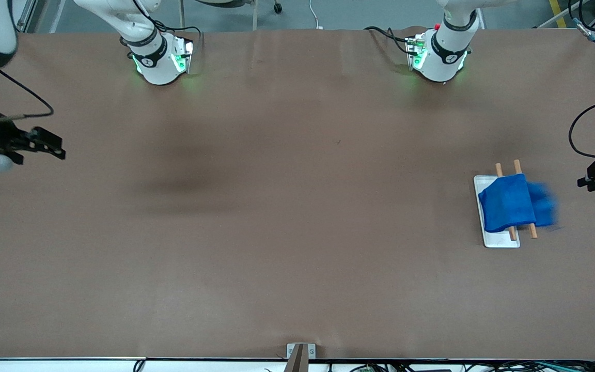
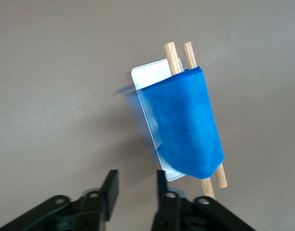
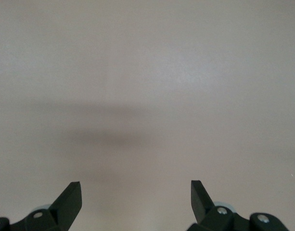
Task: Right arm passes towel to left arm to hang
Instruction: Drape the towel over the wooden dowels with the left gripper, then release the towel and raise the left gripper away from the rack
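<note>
The bright blue towel [image 1: 509,202] hangs draped over two wooden rods [image 1: 517,166] of a small rack with a white base [image 1: 501,242], toward the left arm's end of the table. Its outer flap looks blurred. My left gripper [image 1: 582,183] hovers beside the rack, apart from the cloth, open and empty. The left wrist view shows the towel [image 2: 185,125], the rods [image 2: 171,55], the white base [image 2: 149,77] and the open left gripper [image 2: 136,178]. My right gripper [image 1: 59,146] moves over the right arm's end of the table, open and empty; the right wrist view shows this gripper [image 3: 136,187] over bare table.
Both arm bases, the right arm's [image 1: 159,61] and the left arm's [image 1: 438,58], stand along the table edge farthest from the front camera. A small metal bracket [image 1: 300,351] sits at the nearest edge. Brown tabletop [image 1: 287,206] lies between the arms.
</note>
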